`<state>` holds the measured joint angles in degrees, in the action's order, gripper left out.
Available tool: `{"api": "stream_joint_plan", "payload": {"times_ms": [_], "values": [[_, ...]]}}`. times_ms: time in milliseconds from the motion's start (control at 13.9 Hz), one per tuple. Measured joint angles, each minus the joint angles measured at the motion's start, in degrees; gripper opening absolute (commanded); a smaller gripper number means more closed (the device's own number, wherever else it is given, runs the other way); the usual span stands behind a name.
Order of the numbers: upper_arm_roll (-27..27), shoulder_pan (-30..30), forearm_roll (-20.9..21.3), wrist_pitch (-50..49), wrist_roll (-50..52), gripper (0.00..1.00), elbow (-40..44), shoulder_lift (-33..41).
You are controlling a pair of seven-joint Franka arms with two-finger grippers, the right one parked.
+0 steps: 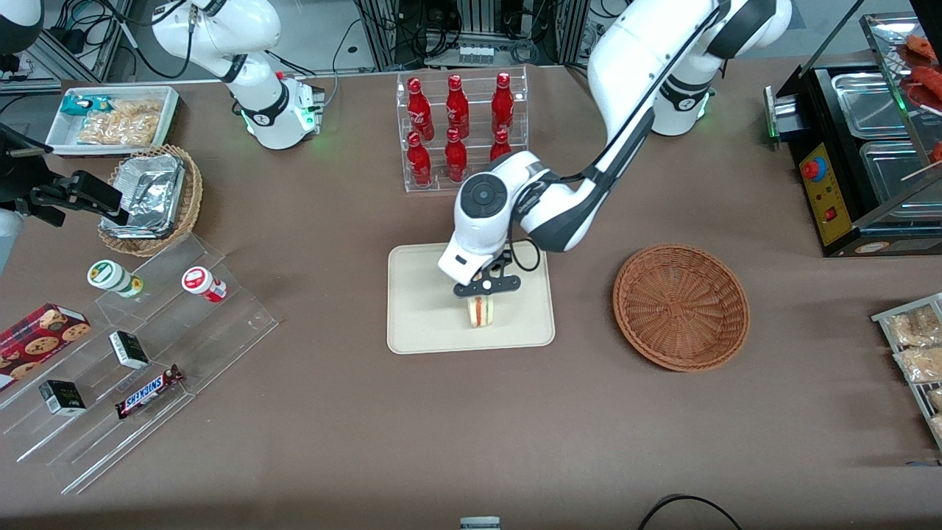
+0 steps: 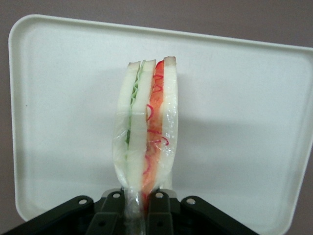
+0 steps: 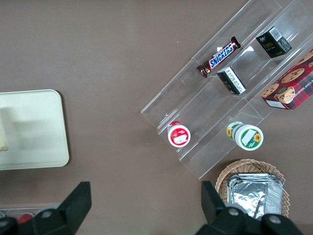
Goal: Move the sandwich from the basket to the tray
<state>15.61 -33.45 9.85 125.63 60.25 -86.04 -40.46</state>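
At the parked arm's end of the table (image 1: 456, 442) sits a white bin of snacks (image 1: 114, 118), with a tan basket holding foil containers (image 1: 151, 195) nearer the front camera than it. Nearer still stands a clear stepped rack (image 1: 147, 353) carrying two small cups (image 1: 202, 283), two dark boxes (image 1: 129, 350), a Snickers bar (image 1: 149, 391) and, at its edge, a red cookie box (image 1: 40, 335). Toward the middle, a clear stand of red bottles (image 1: 460, 129) rises at the table's farther edge from the camera. Nearer the camera than that stand lies the tray (image 1: 427, 324), flat on the table. Over the tray hangs the end effector (image 1: 483, 298), its two fingers (image 2: 111, 215) pressed onto the top of the sandwich (image 1: 480, 311), pinching it by the wrapped corner. The sandwich stands upright on its edge, within the tray's nearer half and about midway along it; its lower end is touching or just above the tray surface, I cannot tell which. In the wrist view its cut face (image 2: 146, 122) shows pale bread with green filling in one gap and red and pink in the other, under a clear film. Toward the working arm's end, well apart from the tray, rests the reddish-brown basket (image 1: 681, 305). At that end stands a black appliance with metal pans (image 1: 868, 154), and packets on a rack (image 1: 916, 353) lie nearer the camera.
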Motion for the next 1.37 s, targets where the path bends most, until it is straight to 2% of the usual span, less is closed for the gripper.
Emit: {"api": "stream_joint_plan", "payload": {"times_ms": [216, 288, 360, 432, 793, 1009, 1369], "values": [[-0.01, -0.38, 0.56, 0.00, 0.35, 0.08, 1.70, -2.55], [-0.01, -0.62, 0.56, 0.00, 0.36, 0.17, 1.92, -3.03], [-0.01, -0.86, 0.56, 0.00, 0.37, 0.48, 2.13, -3.43], [-0.01, -0.99, 0.56, 0.00, 0.37, 0.99, 2.34, -3.69], [-0.15, -0.89, 0.50, 0.02, 0.85, 1.00, 3.93, -3.54], [-0.25, -0.72, 0.50, -1.22, 0.89, 1.00, 5.38, -0.83], [-0.97, 1.47, 0.50, -14.41, 0.88, 1.00, 5.43, 7.14]]}}
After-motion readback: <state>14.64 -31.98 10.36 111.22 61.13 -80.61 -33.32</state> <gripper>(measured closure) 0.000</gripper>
